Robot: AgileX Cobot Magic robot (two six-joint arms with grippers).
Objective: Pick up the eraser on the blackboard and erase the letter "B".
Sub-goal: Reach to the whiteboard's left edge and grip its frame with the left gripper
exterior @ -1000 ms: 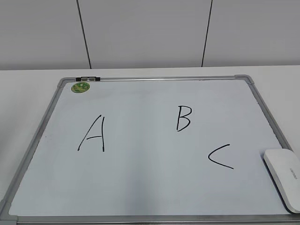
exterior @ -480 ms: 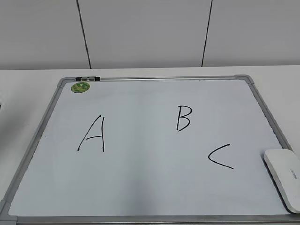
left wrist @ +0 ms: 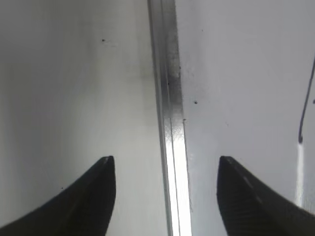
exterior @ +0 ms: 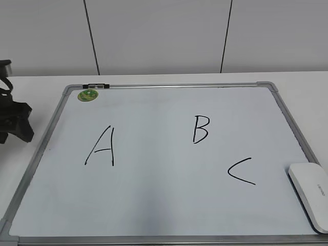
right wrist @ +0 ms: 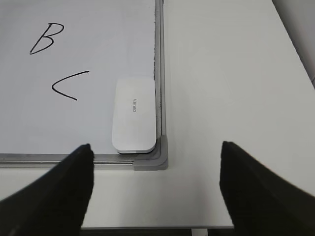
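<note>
The blackboard (exterior: 169, 205), a whiteboard with a grey frame and a green sticker (exterior: 87, 95), lies flat on the white table. The black letter "B" (exterior: 200, 128) is right of centre, also in the right wrist view (right wrist: 47, 37). The white eraser (exterior: 311, 193) lies in the board's near right corner, also in the right wrist view (right wrist: 133, 114). My left gripper (left wrist: 166, 160) is open and empty above the board's left frame; its arm (exterior: 13, 120) shows at the left edge. My right gripper (right wrist: 156, 146) is open and empty, near side of the eraser's corner.
The letter "A" (exterior: 101, 146) is left of centre and the letter "C" (exterior: 241, 170) is below the "B". A grey corner cap (right wrist: 153, 157) sits beside the eraser. White table (right wrist: 231, 73) lies right of the board. A white panelled wall stands behind.
My left arm has come into the exterior view at the left edge, beside the board's left frame. The eraser and letters have not moved.
</note>
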